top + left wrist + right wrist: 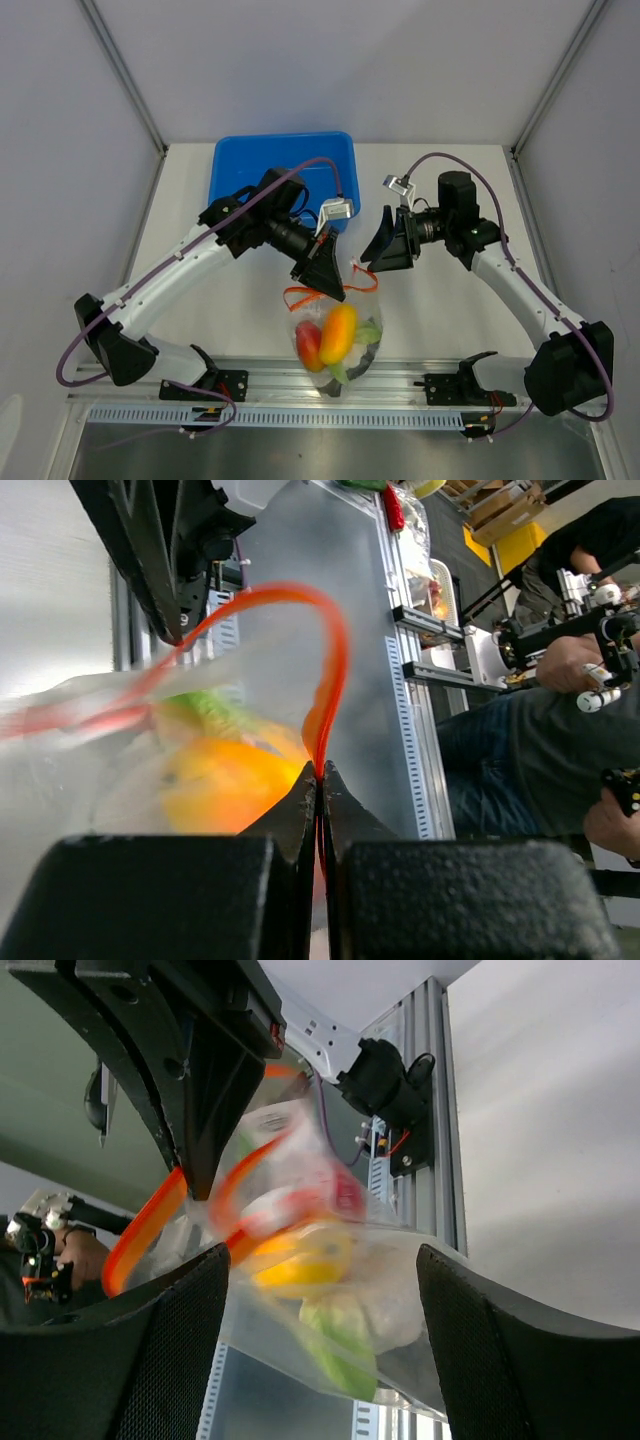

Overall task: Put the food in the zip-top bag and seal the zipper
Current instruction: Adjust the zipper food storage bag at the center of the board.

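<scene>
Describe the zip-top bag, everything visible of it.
The bag is clear, crinkly plastic with a red-orange zipper strip along its mouth, which loops open, unsealed. Inside are a red pepper, an orange piece and green leaves. The left end effector is shut on the strip. The right end effector, open, straddles the bag; contact is unclear. The blue tub stands behind it.

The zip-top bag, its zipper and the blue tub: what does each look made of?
The zip-top bag: thin clear plastic film, glossy; it crinkles and the toy food shows through. The zipper: red-orange, probably flexible plastic, since it bends into a loop. The blue tub: seemingly rigid moulded plastic, smooth, even colour, rounded corners.
</scene>
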Controlling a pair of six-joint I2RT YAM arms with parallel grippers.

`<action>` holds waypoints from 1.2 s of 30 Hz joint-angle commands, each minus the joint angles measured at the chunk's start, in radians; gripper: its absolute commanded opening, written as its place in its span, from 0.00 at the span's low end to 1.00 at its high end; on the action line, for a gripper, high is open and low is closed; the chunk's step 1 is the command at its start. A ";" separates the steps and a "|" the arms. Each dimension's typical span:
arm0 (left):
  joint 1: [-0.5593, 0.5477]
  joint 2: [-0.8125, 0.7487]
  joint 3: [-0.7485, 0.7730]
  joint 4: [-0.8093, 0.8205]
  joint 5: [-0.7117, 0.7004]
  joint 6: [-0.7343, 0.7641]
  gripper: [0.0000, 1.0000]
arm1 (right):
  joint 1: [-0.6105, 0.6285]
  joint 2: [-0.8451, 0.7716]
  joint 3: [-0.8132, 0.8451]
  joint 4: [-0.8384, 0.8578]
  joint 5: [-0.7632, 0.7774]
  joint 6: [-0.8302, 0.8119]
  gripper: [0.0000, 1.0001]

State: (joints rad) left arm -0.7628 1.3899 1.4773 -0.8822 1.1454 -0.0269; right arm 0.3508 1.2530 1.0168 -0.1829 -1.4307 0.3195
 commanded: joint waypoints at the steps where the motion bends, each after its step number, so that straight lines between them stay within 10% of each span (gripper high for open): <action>1: -0.001 -0.064 -0.012 0.072 0.102 -0.034 0.01 | 0.017 0.016 0.071 -0.062 -0.054 -0.083 0.77; 10: 0.002 -0.068 -0.022 0.086 0.105 -0.048 0.01 | 0.079 0.068 0.212 -0.412 -0.152 -0.353 0.70; 18: 0.002 0.000 0.008 -0.012 -0.093 0.024 0.00 | -0.030 0.028 0.049 -0.026 0.217 0.079 0.71; 27: 0.000 0.009 0.037 -0.066 -0.165 0.093 0.00 | -0.041 0.158 0.170 -0.309 0.432 0.070 0.64; 36: 0.000 0.021 0.072 -0.066 -0.075 0.107 0.01 | 0.028 0.214 0.059 -0.008 0.147 0.154 0.77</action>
State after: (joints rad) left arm -0.7628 1.4212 1.4929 -0.9684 0.9886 0.0528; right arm 0.3561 1.4654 1.0977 -0.3595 -1.1587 0.4210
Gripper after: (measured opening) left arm 0.005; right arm 0.757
